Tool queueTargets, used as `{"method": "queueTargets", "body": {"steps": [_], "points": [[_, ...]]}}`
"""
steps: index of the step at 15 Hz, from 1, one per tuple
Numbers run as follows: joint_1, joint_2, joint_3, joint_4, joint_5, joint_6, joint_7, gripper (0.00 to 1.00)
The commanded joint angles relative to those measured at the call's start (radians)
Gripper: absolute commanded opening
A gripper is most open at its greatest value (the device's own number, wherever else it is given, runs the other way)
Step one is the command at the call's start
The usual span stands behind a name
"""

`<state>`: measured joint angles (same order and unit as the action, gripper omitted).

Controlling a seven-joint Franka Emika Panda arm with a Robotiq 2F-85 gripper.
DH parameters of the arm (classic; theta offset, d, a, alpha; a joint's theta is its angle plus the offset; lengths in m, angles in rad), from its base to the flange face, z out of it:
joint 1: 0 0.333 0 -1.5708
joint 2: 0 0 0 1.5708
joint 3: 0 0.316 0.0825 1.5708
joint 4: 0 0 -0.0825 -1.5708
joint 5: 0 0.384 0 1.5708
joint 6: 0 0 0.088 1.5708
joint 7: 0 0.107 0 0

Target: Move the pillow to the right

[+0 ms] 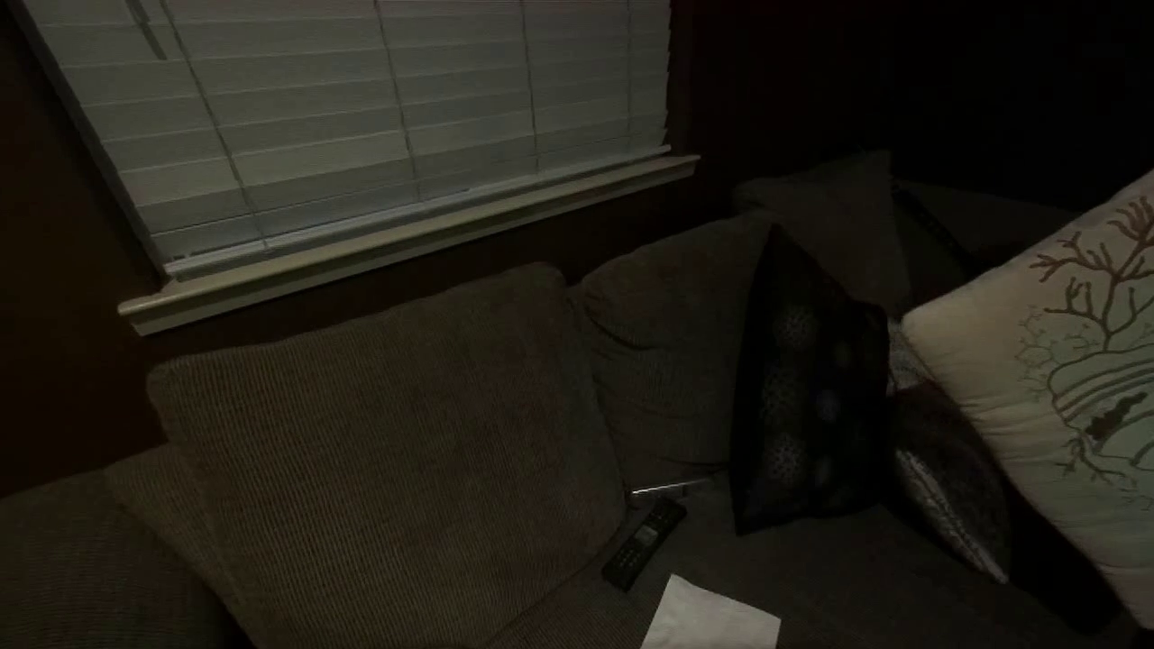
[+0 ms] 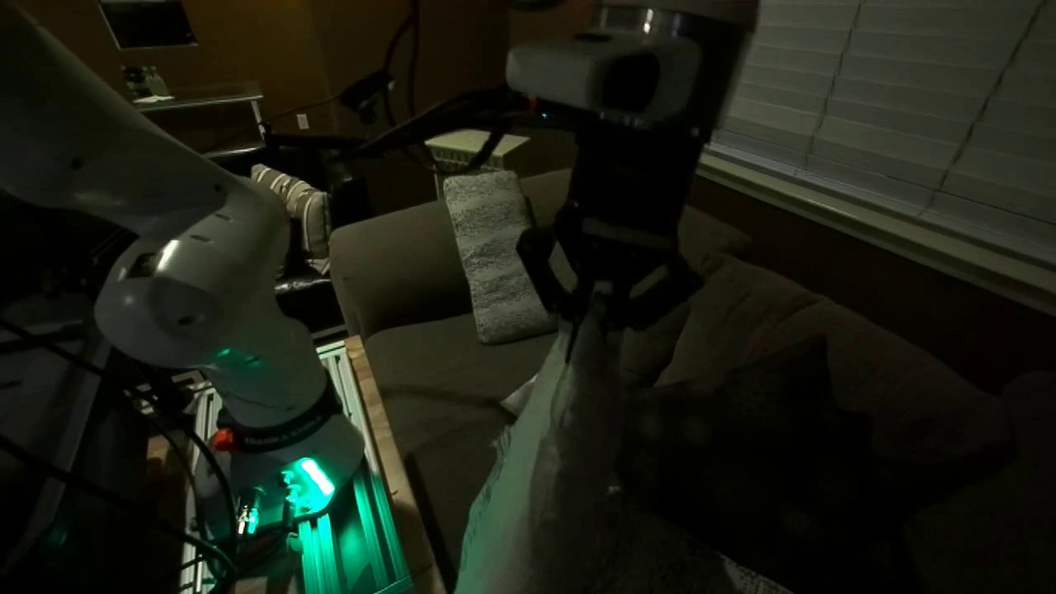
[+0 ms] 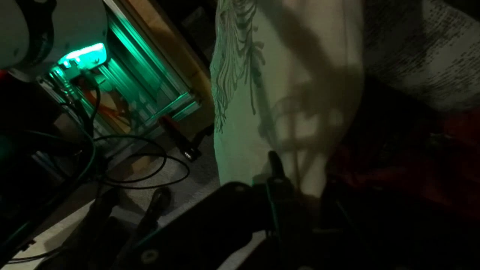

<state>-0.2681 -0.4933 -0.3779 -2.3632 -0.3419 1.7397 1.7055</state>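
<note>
The pillow is cream with a dark brown branching print and stands tilted at the right edge of an exterior view (image 1: pixel 1055 370), partly cut off. In an exterior view it also shows edge-on (image 2: pixel 544 470), hanging below my gripper (image 2: pixel 587 322). My gripper is shut on the pillow's upper edge or corner, with the cloth bunched between the fingers. In the wrist view the pillow (image 3: pixel 243 150) fills the middle, and my gripper (image 3: pixel 302 183) pinches it at the bottom. The right finger is very dark there. The pillow's lower end is out of view.
A black patterned pillow (image 1: pixel 802 406) leans on the sofa back cushions (image 1: pixel 388 451). A remote (image 1: pixel 645 543) and white paper (image 1: pixel 712 617) lie on the seat. A grey-white patterned pillow (image 2: pixel 499 256) stands by the sofa arm. The window sill (image 1: pixel 406 243) runs behind.
</note>
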Motion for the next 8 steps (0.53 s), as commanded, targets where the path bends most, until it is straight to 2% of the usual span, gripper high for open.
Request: {"method": "queueTargets", "body": {"steps": [1,2,3,4,8], "points": [[-0.013,0.253,-0.107,0.211,0.032,-0.023,-0.069,0.03],[-0.008,0.310,-0.140,0.256,0.038,-0.030,-0.056,0.03],[-0.084,0.181,-0.043,0.123,0.020,0.005,-0.060,0.03],[-0.091,0.223,-0.054,0.147,0.017,0.007,-0.065,0.13],[-0.110,0.232,-0.019,0.136,0.012,0.015,-0.063,0.13]]}}
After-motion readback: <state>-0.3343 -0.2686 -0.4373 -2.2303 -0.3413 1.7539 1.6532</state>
